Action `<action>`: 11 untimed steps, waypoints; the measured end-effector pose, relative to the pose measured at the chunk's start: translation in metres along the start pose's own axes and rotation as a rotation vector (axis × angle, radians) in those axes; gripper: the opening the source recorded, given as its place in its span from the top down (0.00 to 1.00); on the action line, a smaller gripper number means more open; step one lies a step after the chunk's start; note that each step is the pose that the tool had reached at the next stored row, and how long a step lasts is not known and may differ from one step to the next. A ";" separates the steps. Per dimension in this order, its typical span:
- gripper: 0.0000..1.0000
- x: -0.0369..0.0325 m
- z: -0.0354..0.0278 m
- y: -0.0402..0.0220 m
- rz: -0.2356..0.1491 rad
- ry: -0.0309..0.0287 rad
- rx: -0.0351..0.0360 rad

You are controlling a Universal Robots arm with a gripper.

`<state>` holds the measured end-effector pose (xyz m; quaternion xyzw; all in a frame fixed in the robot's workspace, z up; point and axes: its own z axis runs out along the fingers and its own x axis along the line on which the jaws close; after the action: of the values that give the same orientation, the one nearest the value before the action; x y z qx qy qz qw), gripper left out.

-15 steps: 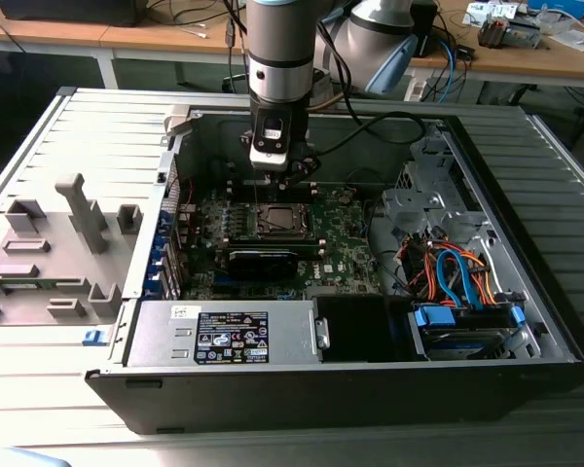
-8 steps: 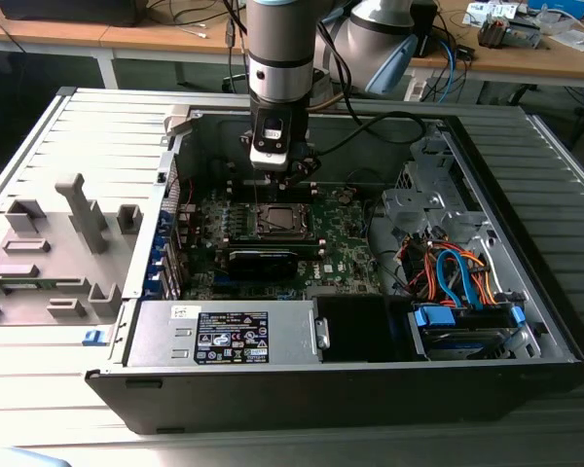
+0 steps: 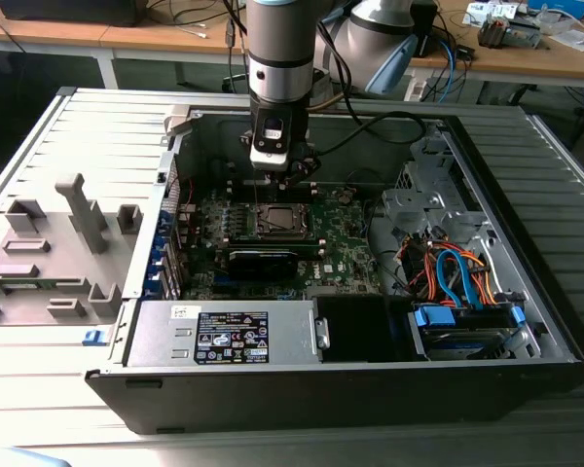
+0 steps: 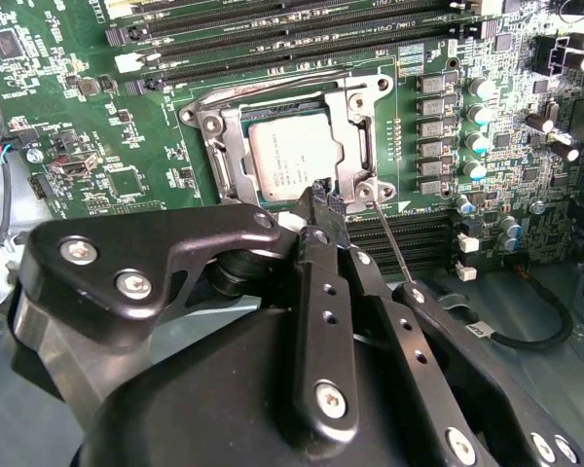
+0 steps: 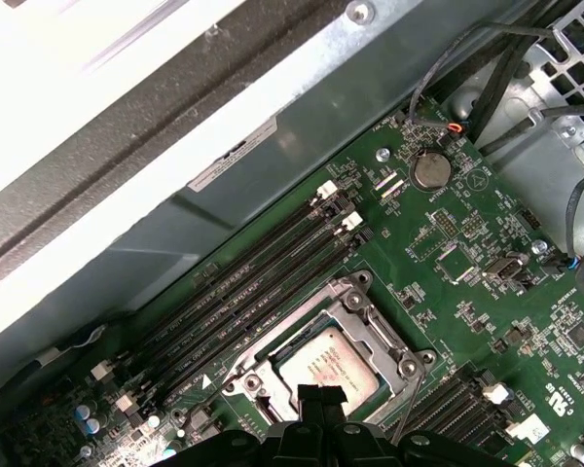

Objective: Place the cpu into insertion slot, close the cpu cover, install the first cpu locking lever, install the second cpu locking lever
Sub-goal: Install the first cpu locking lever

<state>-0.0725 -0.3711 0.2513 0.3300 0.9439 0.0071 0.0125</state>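
Arm (image 3: 280, 39): silver-grey cylinder, black band above the gripper (image 4: 323, 197). Gripper: matte black linkage plates, silver screws (image 4: 331, 399). Black cable (image 3: 333, 60) above gripper; pale blue cap (image 3: 394, 60) higher.

1. One robot arm (image 3: 280, 49), with one gripper (image 4: 321, 197) on it.
2. One open PC case (image 3: 526, 292) and one green motherboard (image 3: 346, 243) inside.
3. One cpu (image 4: 290, 161) and one cpu cover (image 4: 355, 146) framing it.
4. Two thin locking levers (image 4: 394, 243), as far as I can make out.
5. Looks like four long black memory slots (image 5: 263, 282) side by side next to the cpu.
6. One coin cell battery (image 5: 431, 170).
7. One black graphics card (image 3: 263, 261) and one silver power supply (image 3: 229, 333).
8. One grey plastic fixture (image 3: 54, 253), off on the exterior view's left.
9. One drive bay with blue brackets (image 3: 462, 321), on the near right.
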 end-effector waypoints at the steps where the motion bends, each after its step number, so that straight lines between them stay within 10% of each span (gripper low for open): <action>1: 0.89 0.0000 0.0000 0.0000 0.000 0.0000 0.0000; 11: 0.89 0.0000 0.0000 0.0000 -0.008 0.0002 -0.0001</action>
<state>-0.0725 -0.3711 0.2513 0.3263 0.9452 0.0072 0.0125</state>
